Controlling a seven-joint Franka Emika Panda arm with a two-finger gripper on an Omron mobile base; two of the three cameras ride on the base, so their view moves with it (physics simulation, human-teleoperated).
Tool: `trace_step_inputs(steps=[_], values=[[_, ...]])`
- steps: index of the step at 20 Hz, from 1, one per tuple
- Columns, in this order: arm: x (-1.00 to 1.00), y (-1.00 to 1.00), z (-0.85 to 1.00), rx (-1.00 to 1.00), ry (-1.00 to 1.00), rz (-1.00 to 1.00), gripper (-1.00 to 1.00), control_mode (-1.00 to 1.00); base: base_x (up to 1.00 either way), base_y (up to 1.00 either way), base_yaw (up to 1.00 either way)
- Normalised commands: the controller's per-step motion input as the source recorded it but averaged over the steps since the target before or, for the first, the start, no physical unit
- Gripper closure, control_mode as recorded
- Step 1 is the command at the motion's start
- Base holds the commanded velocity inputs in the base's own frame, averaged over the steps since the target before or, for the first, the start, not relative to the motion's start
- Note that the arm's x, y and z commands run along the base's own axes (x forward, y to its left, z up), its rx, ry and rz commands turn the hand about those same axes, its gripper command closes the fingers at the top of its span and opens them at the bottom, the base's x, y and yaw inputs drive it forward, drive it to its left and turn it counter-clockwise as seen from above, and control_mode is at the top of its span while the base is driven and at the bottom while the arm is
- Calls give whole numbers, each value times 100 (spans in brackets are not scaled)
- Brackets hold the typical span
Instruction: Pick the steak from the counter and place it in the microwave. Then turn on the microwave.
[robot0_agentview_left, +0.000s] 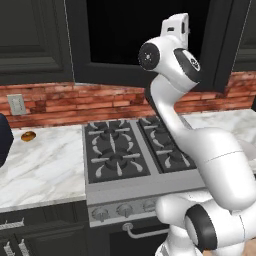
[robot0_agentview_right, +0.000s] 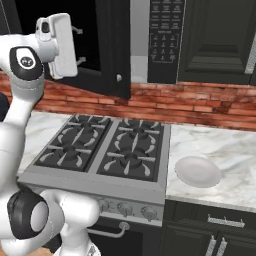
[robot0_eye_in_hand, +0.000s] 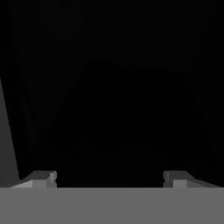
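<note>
Black microwave door hangs open with the gripper spread wide and empty at its dark glass, steak not visible from here, so swinging the arm out carelessly could clip the door.

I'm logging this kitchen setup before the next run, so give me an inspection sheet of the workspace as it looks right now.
Surface: white marble counter on both sides of a grey stovetop with black grates.
Job's things: microwave above the stove, door swung open, keypad on its right; steak not seen.
Clutter: small orange-brown roundish item on the left counter; white plate on the right counter.
Gripper: gripper open, nothing between the fingers, facing a dark space; the hand is raised by the microwave.
Cables: nothing seen.
Surroundings: red brick backsplash, wall outlet, dark cabinets, stove knobs.
</note>
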Motion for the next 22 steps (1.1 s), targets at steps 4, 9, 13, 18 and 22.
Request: trace_step_inputs(steps=[4,9,13,18,22], values=[[32,-24,1,5,3,17,-100,-100,0,0,0],[36,-20,0,9,5,19,-100,-100,0,0,0],[38,-20,0,9,7,20,-100,-100,0,0,0],[38,-18,0,10,7,20,-100,-100,0,0,0],[38,-16,0,10,7,20,-100,-100,0,0,0]])
